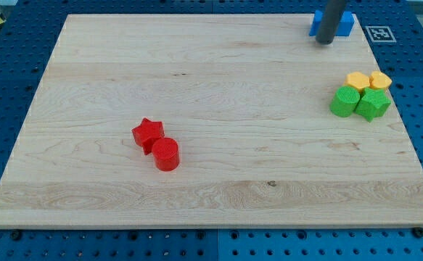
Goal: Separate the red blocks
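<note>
A red star block (148, 133) and a red cylinder block (166, 154) lie touching each other on the wooden board (211, 196), left of the middle. The star is up and to the left of the cylinder. My tip (326, 40) is at the view's top right, far from the red blocks, just in front of a blue block (345, 23) that the rod partly hides.
At the view's right edge sits a tight cluster: two yellow blocks (357, 79) (380, 80) above two green blocks (345, 101) (373, 104). A black-and-white marker tag (379, 32) lies off the board at the top right. Blue pegboard surrounds the board.
</note>
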Controlling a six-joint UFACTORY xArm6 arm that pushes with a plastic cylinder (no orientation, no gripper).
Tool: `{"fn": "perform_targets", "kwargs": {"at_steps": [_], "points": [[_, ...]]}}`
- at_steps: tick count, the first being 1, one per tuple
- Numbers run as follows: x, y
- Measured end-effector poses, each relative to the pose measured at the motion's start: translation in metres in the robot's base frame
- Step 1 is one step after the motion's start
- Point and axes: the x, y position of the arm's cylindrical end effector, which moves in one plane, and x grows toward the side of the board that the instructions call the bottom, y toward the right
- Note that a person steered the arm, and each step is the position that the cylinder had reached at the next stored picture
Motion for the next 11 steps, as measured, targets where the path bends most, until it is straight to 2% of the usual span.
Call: {"fn": "perform_targets", "kwargs": {"at_steps": [1,2,3,4,5,6,7,8,9,10,11], "points": [[0.016,-0.062],[0.019,-0.151],[0.032,-0.267],[0.073,-0.367],[0.137,-0.445],[0.21,-0.47],[0.258,-0.411],[0.245,-0.323],[0.201,-0.254],[0.183,-0.223],[0.188,-0.252]]}}
